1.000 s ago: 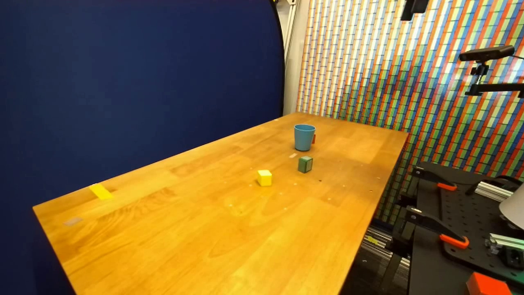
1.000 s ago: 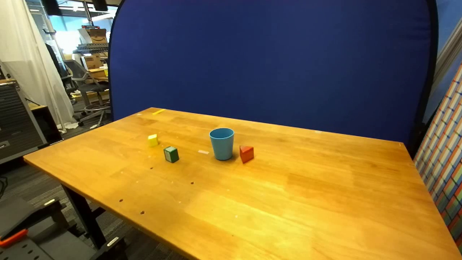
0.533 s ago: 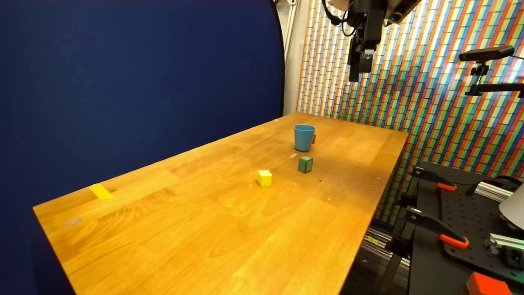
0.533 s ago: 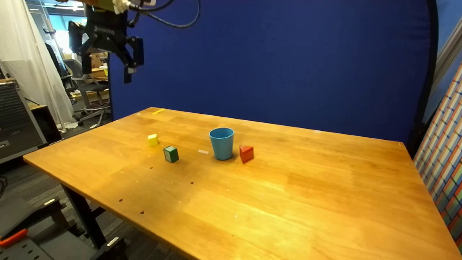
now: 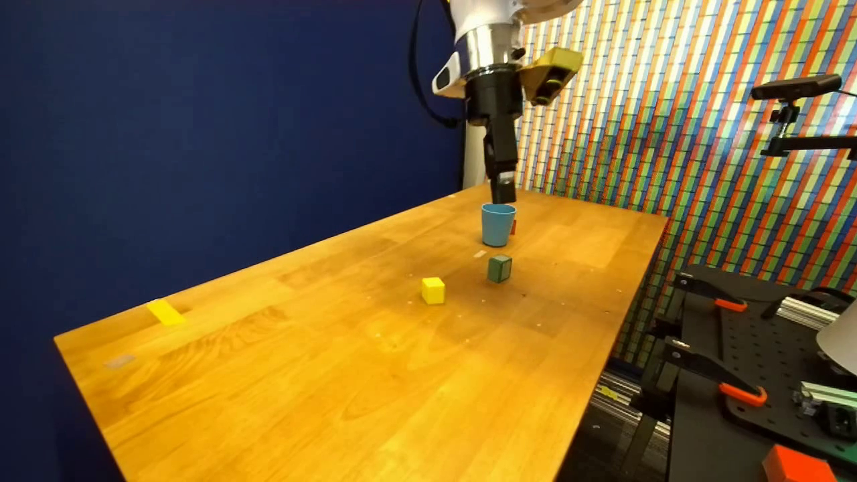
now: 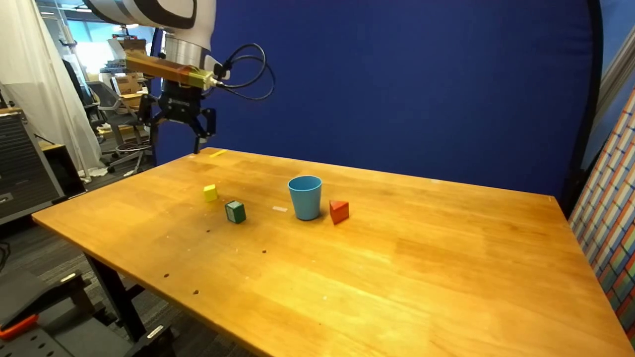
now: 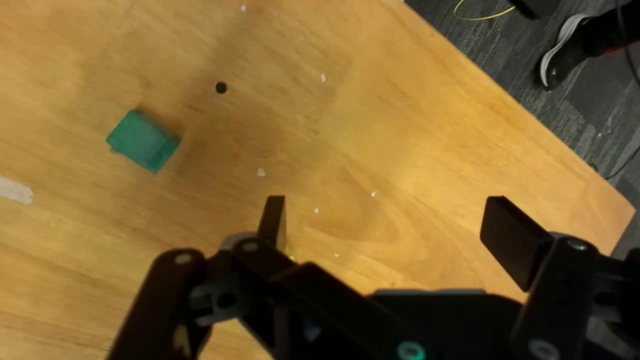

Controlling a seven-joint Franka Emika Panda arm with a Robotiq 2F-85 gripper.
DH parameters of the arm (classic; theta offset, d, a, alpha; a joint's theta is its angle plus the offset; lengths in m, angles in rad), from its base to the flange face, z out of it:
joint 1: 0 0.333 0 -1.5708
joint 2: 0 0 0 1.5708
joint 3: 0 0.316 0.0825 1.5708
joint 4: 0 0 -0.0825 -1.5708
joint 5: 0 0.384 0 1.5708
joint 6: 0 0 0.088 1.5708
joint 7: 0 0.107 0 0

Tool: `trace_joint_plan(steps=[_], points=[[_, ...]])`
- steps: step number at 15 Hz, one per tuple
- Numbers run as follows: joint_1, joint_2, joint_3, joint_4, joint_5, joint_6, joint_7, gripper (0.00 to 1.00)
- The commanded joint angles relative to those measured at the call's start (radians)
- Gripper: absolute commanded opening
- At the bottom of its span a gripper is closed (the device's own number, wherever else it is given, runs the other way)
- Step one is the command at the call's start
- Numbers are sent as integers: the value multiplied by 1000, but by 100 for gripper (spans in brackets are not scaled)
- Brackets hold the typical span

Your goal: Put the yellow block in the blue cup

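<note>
Claw [image 6: 175,139] wide, upper left in an exterior view, I'd guess to straddle yellow block [image 6: 210,193], centre-left; blue cup [image 6: 306,203] upright mid-frame, presumably for receiving.

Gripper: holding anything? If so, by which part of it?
Nothing held. The gripper is open, jaws wide apart with nothing between them; the yellow block and the cup both stand on the table.
</note>
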Motion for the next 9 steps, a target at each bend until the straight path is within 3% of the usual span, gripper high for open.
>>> trace_joint_plan(steps=[1,5,9], points=[[-47,194,69,179,-114,38,104,100],[-41,308,70,267,-261,68,242,100],[-46,372,81,329,-317,51,285,100]])
